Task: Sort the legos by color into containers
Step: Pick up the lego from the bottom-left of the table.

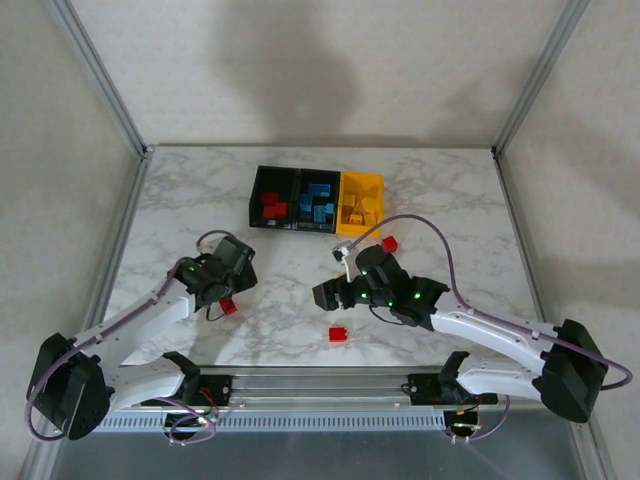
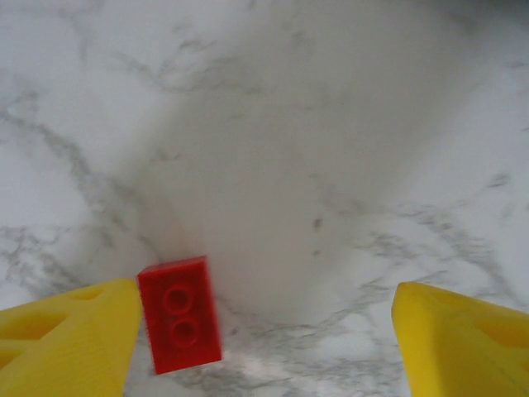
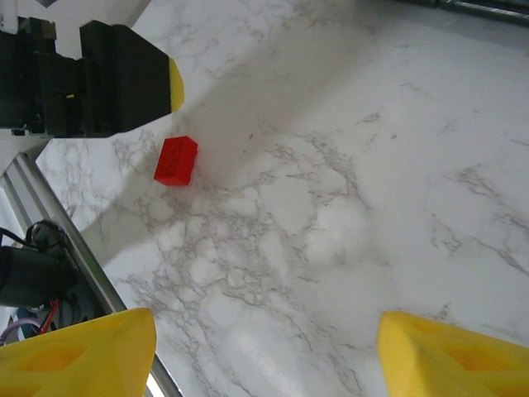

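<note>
**Open marble table [image 1: 450, 200] on every side**

We find the left gripper [image 2: 264, 327] and right gripper [image 3: 264, 339] both spread, empty. A small red studded plastic brick [image 2: 179, 325] lies just beside the left one's finger, well front-left of the row of three black and yellow plastic bins [image 1: 299, 180]. A second red brick [image 1: 389, 243] sits just before the row's right end, a third red brick [image 1: 338, 335] well before it.

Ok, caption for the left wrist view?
Open left gripper framing a small red two-stud plastic brick on the white marble table.

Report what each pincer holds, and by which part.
Nothing held. The left pincer and right pincer are open; a red lego lies loose on the table.
</note>
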You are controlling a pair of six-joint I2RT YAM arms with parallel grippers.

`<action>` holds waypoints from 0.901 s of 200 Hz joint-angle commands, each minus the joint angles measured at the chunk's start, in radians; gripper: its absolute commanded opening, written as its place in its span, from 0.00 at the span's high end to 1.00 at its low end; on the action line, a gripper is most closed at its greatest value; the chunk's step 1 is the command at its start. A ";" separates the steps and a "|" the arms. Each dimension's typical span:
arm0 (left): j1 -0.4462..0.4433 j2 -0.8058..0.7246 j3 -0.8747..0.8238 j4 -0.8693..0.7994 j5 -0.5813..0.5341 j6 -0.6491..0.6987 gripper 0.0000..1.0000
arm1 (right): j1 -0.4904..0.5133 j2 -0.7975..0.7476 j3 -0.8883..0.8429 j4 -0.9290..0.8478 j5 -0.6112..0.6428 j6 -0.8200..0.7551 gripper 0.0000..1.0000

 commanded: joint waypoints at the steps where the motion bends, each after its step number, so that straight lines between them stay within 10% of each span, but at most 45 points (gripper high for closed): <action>1: 0.012 0.016 -0.029 -0.014 -0.063 -0.073 0.20 | 0.022 0.027 0.044 0.046 0.027 -0.009 0.29; 72: 0.017 0.096 -0.194 0.151 0.033 -0.148 0.22 | 0.033 0.012 0.036 0.011 0.078 -0.002 0.29; 148: 0.017 0.138 -0.160 0.181 0.059 -0.094 0.72 | 0.033 0.023 0.046 0.014 0.112 -0.004 0.29; 180: 0.015 0.143 -0.123 0.177 0.069 -0.086 0.72 | 0.033 0.030 0.050 0.011 0.104 -0.006 0.30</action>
